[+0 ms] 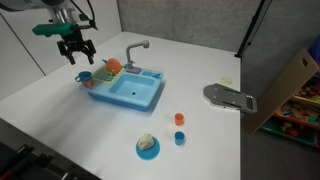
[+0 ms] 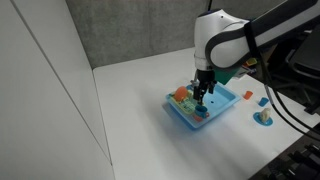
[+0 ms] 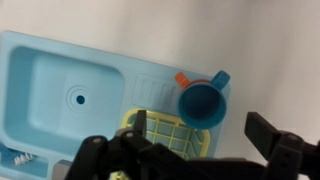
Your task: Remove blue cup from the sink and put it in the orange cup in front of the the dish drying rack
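The blue cup [image 3: 203, 102] stands nested in the orange cup, whose orange body [image 3: 185, 78] shows below it, on the rack end of the light-blue sink [image 3: 110, 60]. The basin [image 3: 75, 95] is empty. The yellow-green dish drying rack [image 3: 170, 135] lies partly under my gripper. My gripper [image 3: 200, 135] is open and empty, above the cup, with one finger on each side. In both exterior views the gripper [image 1: 75, 45] [image 2: 201, 95] hovers over the blue cup [image 1: 85, 75] [image 2: 200, 112] at the end of the sink [image 1: 125, 92] [image 2: 215, 105].
A grey faucet [image 1: 137, 48] stands at the sink's back. An orange piece [image 1: 113, 67] sits on the rack. A tiny orange-red cup [image 1: 179, 118], a small blue cup [image 1: 179, 138] and a blue plate [image 1: 148, 148] lie in front. A grey object [image 1: 230, 97] and a cardboard box [image 1: 290, 85] are beyond.
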Action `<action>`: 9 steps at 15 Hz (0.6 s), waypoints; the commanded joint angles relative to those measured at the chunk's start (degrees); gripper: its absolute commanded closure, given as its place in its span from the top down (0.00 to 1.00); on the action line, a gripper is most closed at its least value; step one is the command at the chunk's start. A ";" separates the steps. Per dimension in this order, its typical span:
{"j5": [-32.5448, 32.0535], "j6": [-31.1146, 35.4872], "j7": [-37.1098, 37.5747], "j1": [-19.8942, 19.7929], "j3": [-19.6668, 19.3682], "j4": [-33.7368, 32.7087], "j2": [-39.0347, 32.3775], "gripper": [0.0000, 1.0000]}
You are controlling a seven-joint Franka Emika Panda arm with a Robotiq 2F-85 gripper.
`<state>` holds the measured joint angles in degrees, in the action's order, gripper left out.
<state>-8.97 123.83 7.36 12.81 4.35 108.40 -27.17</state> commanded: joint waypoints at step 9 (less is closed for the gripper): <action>0.33 -14.85 5.72 -2.53 -1.59 0.70 11.72 1.00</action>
<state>-8.93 111.08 11.80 11.47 2.93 107.11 -19.54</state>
